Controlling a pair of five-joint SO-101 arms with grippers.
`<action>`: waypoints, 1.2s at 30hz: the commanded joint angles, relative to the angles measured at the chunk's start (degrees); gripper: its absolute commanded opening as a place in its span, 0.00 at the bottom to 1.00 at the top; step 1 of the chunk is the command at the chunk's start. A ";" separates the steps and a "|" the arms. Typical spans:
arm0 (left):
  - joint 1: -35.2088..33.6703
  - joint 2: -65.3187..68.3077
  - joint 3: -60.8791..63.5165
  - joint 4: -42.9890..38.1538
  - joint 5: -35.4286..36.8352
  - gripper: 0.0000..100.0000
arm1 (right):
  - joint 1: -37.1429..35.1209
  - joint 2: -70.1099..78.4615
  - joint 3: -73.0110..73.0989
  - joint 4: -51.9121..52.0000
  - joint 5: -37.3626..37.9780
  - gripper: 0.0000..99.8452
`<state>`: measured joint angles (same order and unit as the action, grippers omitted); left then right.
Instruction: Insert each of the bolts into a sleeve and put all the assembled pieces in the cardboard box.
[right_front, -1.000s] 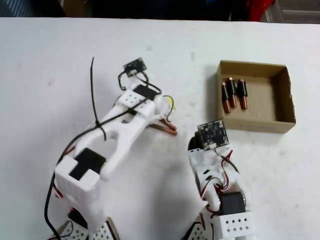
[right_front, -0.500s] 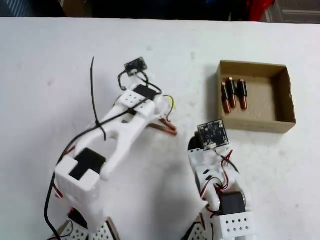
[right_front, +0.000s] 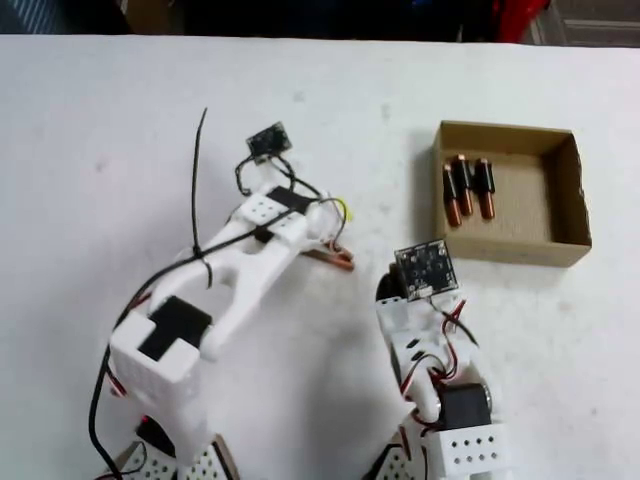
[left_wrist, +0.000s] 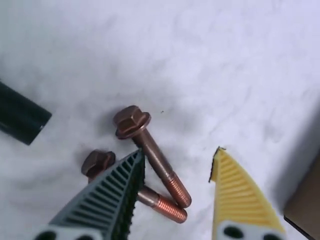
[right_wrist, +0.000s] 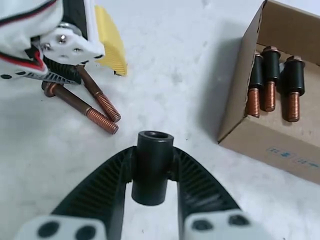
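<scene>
Two loose copper bolts lie crossed on the white table. My left gripper hangs open just above them, its grey finger over one bolt and its yellow finger beside the other. My right gripper is shut on an upright black sleeve a short way from the bolts. To the right stands the cardboard box, with three assembled pieces inside. In the left wrist view the black sleeve shows off to one side of the bolts.
Both white arms rise from the table's near edge. A wrist camera board hides the right gripper from above. A black cable arcs over the left arm. Bare tabletop stretches to the left and behind the arms.
The left arm's wrist has shifted slightly, settling closer over the bolts. The right arm, the sleeve and the box have stayed put.
</scene>
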<state>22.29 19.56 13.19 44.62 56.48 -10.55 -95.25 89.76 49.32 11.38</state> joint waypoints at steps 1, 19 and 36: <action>0.75 0.75 -0.70 -1.67 0.53 0.24 | 0.13 -0.66 -0.44 -1.27 -0.09 0.02; -1.80 7.25 -6.59 0.35 0.70 0.12 | 0.13 -0.66 -0.44 -1.27 -0.09 0.02; -2.42 7.34 -7.21 0.70 0.09 0.15 | 0.13 -0.66 -0.44 -1.27 -0.09 0.02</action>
<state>20.97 26.77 7.82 45.23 56.66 -10.55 -95.25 89.76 49.32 11.38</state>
